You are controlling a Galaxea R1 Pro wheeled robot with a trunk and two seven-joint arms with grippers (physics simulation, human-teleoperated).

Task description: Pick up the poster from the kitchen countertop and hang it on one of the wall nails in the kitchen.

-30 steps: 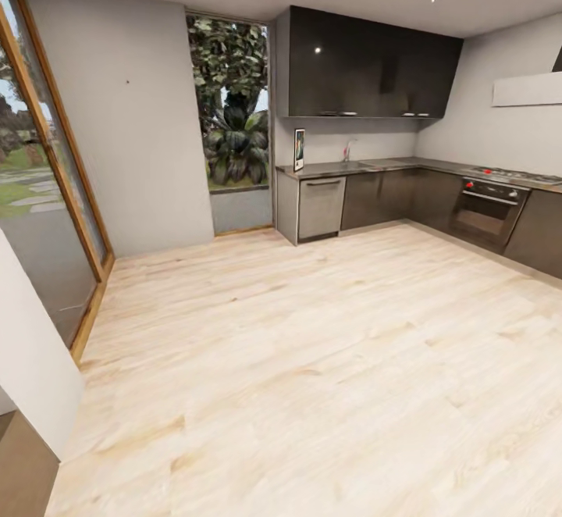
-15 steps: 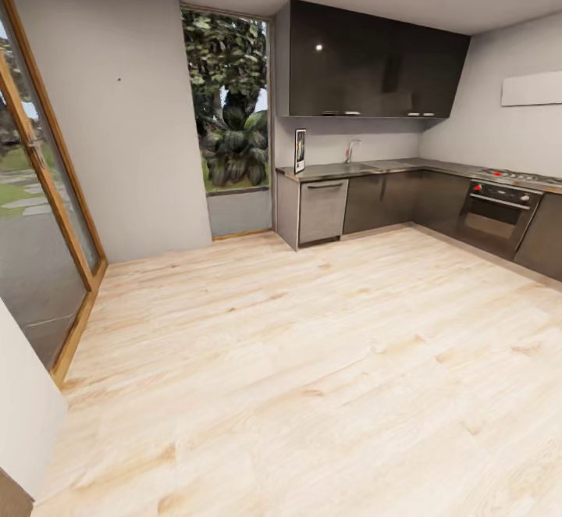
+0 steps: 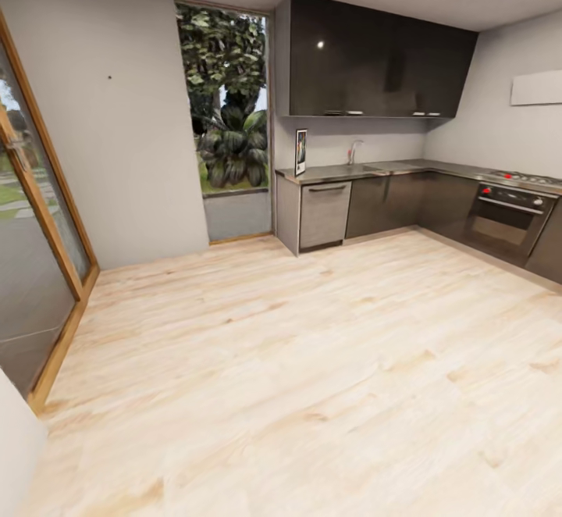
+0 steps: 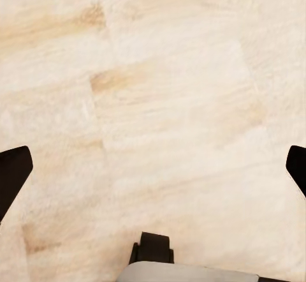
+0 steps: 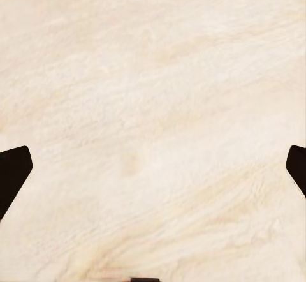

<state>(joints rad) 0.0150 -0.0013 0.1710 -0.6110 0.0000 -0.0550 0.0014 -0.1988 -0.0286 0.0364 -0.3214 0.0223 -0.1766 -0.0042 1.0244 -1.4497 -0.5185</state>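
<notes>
Across the upper middle of the head view, the poster (image 3: 300,151) stands upright at the left end of the tabletop (image 3: 343,171), seen nearly edge-on, with a dark frame and a pale face. Its foot rests on the grey slab, just beside the corner nearest the window (image 3: 224,107). A slim tap (image 3: 352,150) rises from the slab to the right of the poster, well apart from it. Dark wall cabinets (image 3: 375,58) hang above; dark base cabinets (image 3: 390,201) and a lighter-fronted unit (image 3: 325,213) stand below. An oven (image 3: 506,217) with red knobs sits at the right edge of the frame. One small dark dot, possibly a nail (image 3: 109,77), shows on the grey wall (image 3: 117,134) at upper left; it is too small to confirm. A wood-framed glass door (image 3: 35,220) occupies the left edge. Pale wooden floor (image 3: 297,376) covers the lower half of the frame.

The left tool (image 4: 153,167) points at the floor, its two dark fingertips (image 4: 13,173) at opposite edges of the left wrist view, spread wide with nothing between them. The right tool (image 5: 153,167) shows the same in the right wrist view: fingertips (image 5: 13,170) far apart, holding nothing, over bare floorboards.
</notes>
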